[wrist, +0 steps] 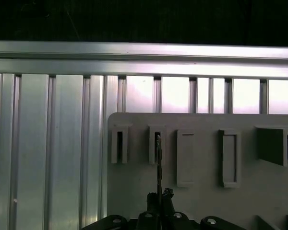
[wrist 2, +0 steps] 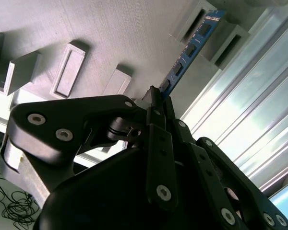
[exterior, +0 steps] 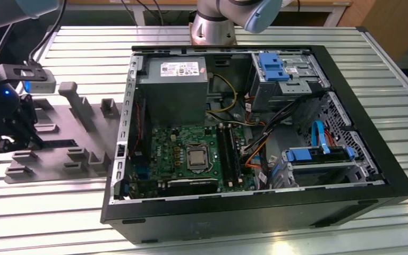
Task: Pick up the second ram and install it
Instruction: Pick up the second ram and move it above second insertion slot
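Over the pale grey moulded fixture plate [wrist 2: 110, 33], at the exterior view's left, the second ram [wrist 2: 189, 48] sticks straight out from the black multi-link gripper [wrist 2: 158, 96]. It's a long, narrow, flat blue board w/ a row of black rectangular chips along one face. Fingers are narrow, pinched on the stick's near end, one each side of the board. Most of its length runs free beyond the tips.

Edge-on in the first wrist view, the ram [wrist: 159, 163] is just a thin dark line. Its far end overlaps one of the small raised grey slot holders [wrist: 157, 143]. Can't tell whether that end sits in the slot or hangs clear of it. More raised rectangular holders [wrist: 229, 158] stand in a row beside it on the plate, approx. parallel. The plate lies on the silver ribbed aluminium table [exterior: 91, 53].

Well apart, twd the exterior view's right, the black open-sided PC tower case [exterior: 261, 218] lies on the same table. Inside:
- green motherboard [exterior: 165, 154] w/ long black sockets [exterior: 227, 154] beside the silver CPU frame [exterior: 195, 158]
- grey power-supply box [exterior: 172, 87] farther up that view
- blue plastic drive caddies [exterior: 275, 66]
- orange cables [exterior: 255, 150] running close by the sockets, on the caddy side

The case wall on the exterior view's left and the plate's taller grey posts [exterior: 73, 98] stand betw. gripper and motherboard.
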`<state>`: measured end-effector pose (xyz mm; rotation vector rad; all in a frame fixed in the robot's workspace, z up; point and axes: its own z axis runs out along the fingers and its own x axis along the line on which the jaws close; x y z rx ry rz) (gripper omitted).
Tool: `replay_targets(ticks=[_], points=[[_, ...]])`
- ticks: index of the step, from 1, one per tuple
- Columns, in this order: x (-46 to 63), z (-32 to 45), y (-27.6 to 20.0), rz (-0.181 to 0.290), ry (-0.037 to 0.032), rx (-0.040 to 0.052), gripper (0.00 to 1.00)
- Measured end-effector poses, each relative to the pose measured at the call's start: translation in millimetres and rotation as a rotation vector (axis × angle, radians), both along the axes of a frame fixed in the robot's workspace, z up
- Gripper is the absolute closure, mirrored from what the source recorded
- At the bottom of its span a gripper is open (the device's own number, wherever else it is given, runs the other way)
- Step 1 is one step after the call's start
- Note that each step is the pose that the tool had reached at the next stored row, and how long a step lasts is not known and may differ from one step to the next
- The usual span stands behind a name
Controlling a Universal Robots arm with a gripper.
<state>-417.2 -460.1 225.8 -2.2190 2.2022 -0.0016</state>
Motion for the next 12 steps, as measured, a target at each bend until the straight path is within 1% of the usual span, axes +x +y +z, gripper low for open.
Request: replay_targets(ticks=[12], points=[[0.0,7.4,0.1,0.000,-0.0001,0.0000,0.86]])
